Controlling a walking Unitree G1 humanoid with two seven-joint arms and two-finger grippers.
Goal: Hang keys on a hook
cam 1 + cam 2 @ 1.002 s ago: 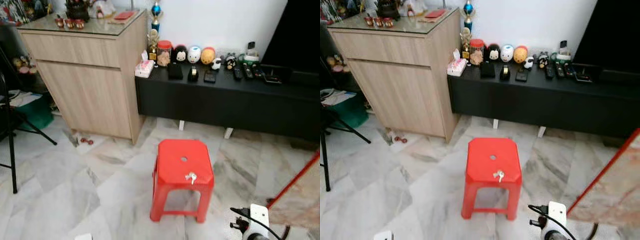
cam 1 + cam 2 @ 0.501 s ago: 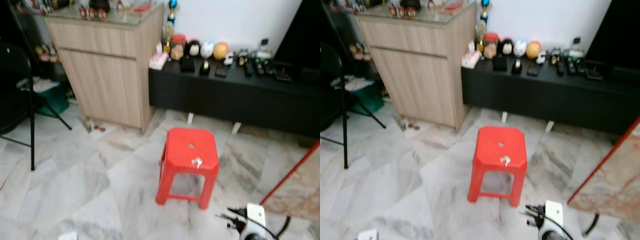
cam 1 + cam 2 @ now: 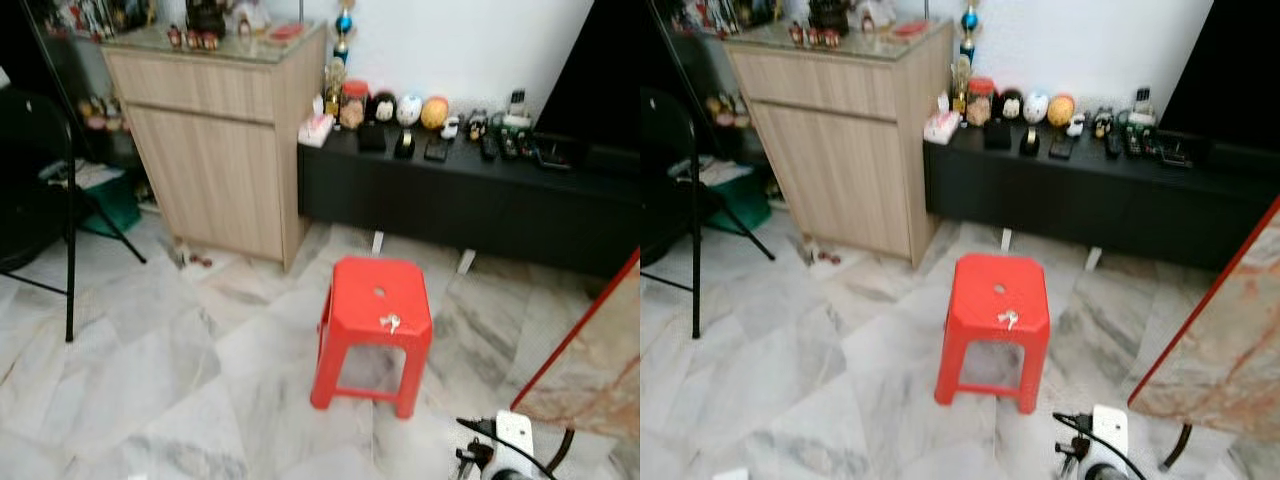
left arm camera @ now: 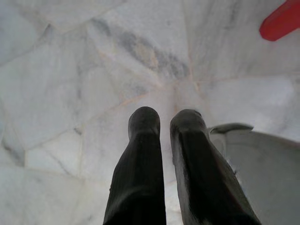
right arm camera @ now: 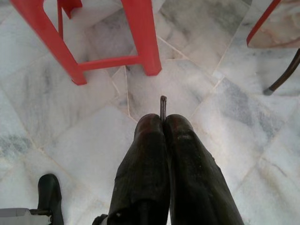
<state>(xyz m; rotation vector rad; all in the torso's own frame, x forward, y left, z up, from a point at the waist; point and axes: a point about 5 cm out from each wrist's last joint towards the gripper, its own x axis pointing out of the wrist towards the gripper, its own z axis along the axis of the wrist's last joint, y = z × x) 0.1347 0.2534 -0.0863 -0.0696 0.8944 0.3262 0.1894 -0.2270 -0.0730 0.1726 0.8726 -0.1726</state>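
Note:
A small bunch of silver keys [image 3: 390, 322] lies near the front edge of a red plastic stool [image 3: 376, 296] on the marble floor, ahead of me and slightly right. My right arm's white wrist [image 3: 515, 433] shows low at the right, short of the stool. In the right wrist view my right gripper [image 5: 163, 121] is shut, pointing at the floor just in front of the stool's legs [image 5: 144, 37]; a thin dark sliver pokes out between its tips. My left gripper [image 4: 165, 123] hangs over bare floor, its fingers a narrow gap apart, holding nothing.
A wooden cabinet [image 3: 215, 150] stands at the back left beside a low black bench [image 3: 470, 205] carrying figurines and remotes. A black folding chair is at the left. A red-edged marble tabletop [image 3: 590, 370] crowds the right.
The whole picture has shifted as the camera moved; the stool now sits a little higher in view. The keys and stool themselves have not moved.

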